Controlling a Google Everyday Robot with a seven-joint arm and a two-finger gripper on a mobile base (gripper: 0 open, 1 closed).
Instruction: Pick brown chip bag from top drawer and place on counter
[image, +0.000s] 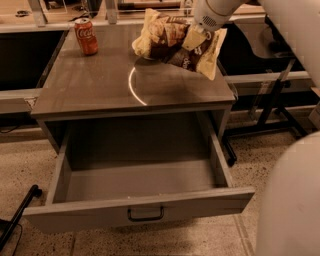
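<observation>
The brown chip bag (167, 46) is over the back right part of the counter (100, 85), lying tilted, its cream left end low near the surface. My gripper (196, 34) comes down from the top right and is shut on the bag's upper right part. I cannot tell whether the bag touches the counter. The top drawer (140, 212) is pulled fully open below the counter, with nothing showing inside; its dark pull handle (145, 215) is at the centre of its front.
A red soda can (86, 36) stands upright at the counter's back left. My white arm fills the right edge (295, 200). Dark table legs (272, 107) stand right of the cabinet. A black bar (17, 220) lies on the floor at left.
</observation>
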